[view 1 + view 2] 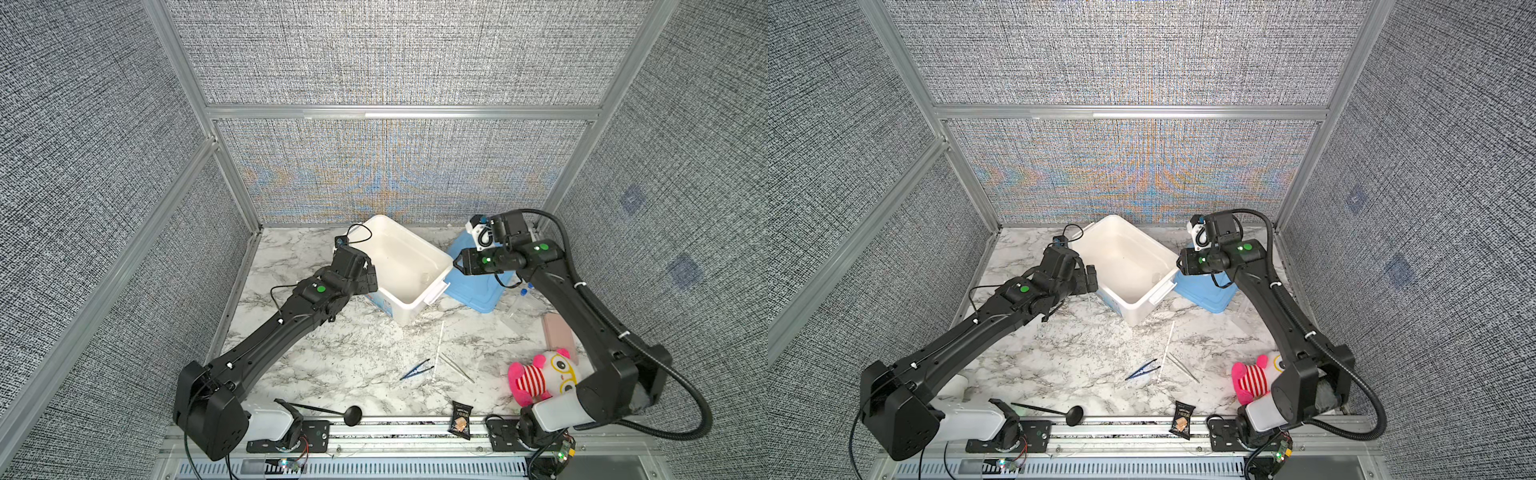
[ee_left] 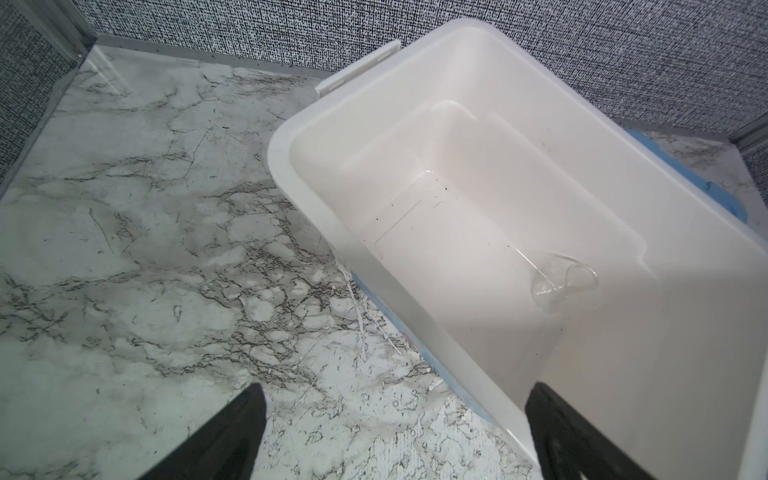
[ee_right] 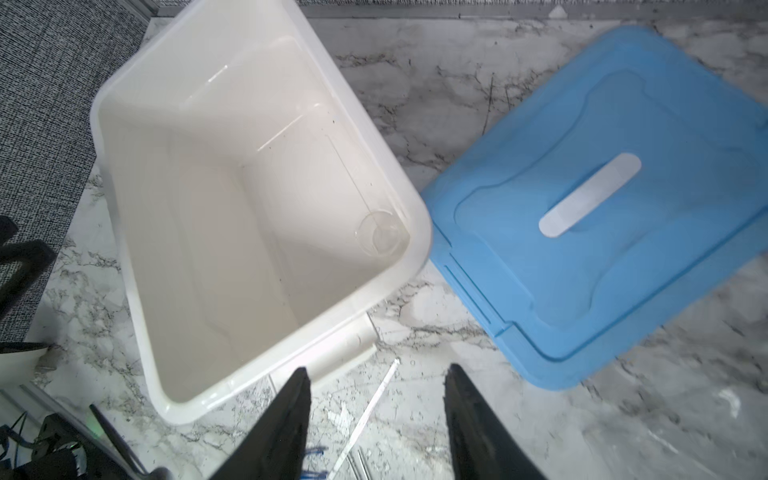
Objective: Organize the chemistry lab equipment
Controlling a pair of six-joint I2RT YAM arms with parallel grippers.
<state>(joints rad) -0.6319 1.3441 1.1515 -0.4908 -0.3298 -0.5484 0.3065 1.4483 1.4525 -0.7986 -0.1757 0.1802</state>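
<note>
One white rectangular plastic bin (image 1: 399, 309) stands open on the marble-patterned surface (image 1: 332, 353), and one small clear cup (image 3: 380, 237) lies on its side inside it, in the corner nearest the lid. One flat blue plastic lid (image 1: 473, 291) lies on the surface just beside the bin, on its right in both top views. The left claw (image 2: 397, 388) is spread wide and holds nothing; it straddles the bin's left wall, one finger outside and one over the inside. The right claw (image 3: 379, 370) hangs above the gap between the bin and the lid, its jaws partly apart and nothing between them. All the slender lab pieces lie loose on the surface outside the bin. One long thin white stick (image 1: 438, 351) starts near the bin's front corner and runs away from it. One pair of dark blue plastic tweezers (image 1: 415, 369) and one pair of silver metal tweezers (image 1: 456, 366) lie at the stick's far end, one on each side. Two clear blue-capped tubes (image 1: 524, 293) lie side by side beyond the lid, seen from the bin. Well apart from the bin are one pink striped plush toy (image 1: 536, 376), one small black snack packet (image 1: 460, 419) and one black ladle (image 1: 332, 411).
</note>
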